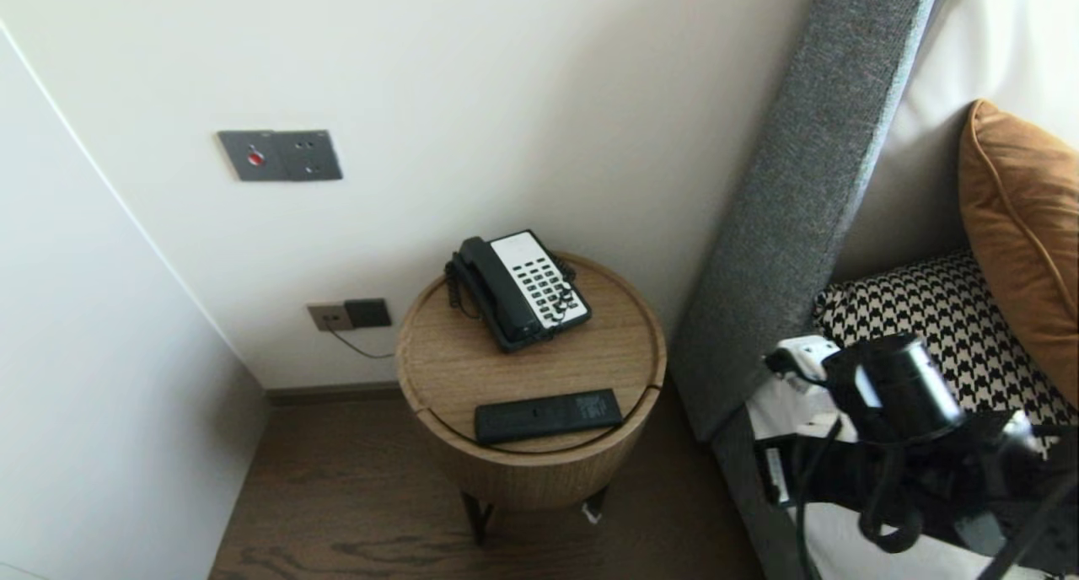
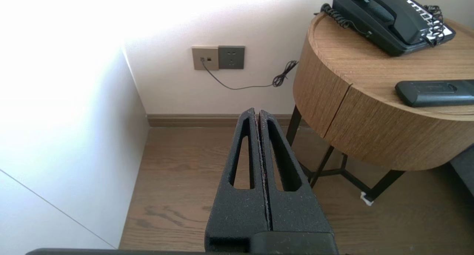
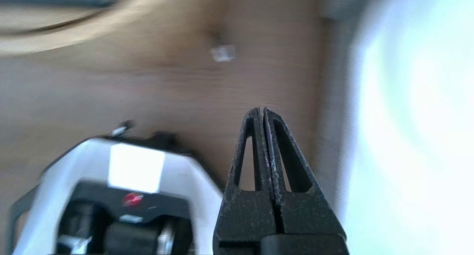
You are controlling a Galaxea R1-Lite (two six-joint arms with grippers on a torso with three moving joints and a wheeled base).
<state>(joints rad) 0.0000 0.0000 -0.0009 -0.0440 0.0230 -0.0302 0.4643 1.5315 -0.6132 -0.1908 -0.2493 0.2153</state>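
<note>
L gripper [image 2: 258, 112], R gripper [image 3: 261, 109] closed, empty; phone [image 1: 518, 289], remote [image 1: 548, 414] on rnd wood table [image 1: 455, 361].

The left pincer [image 2: 258, 112] is grainy black, slotted.

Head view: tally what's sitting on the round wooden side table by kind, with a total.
Telephone: 1
Remote control: 1
Total on the side table: 2

Head camera looks steeply down at the side table [image 1: 455, 369] and phone [image 1: 518, 289]. Left wrist camera shares both from lower.
</note>
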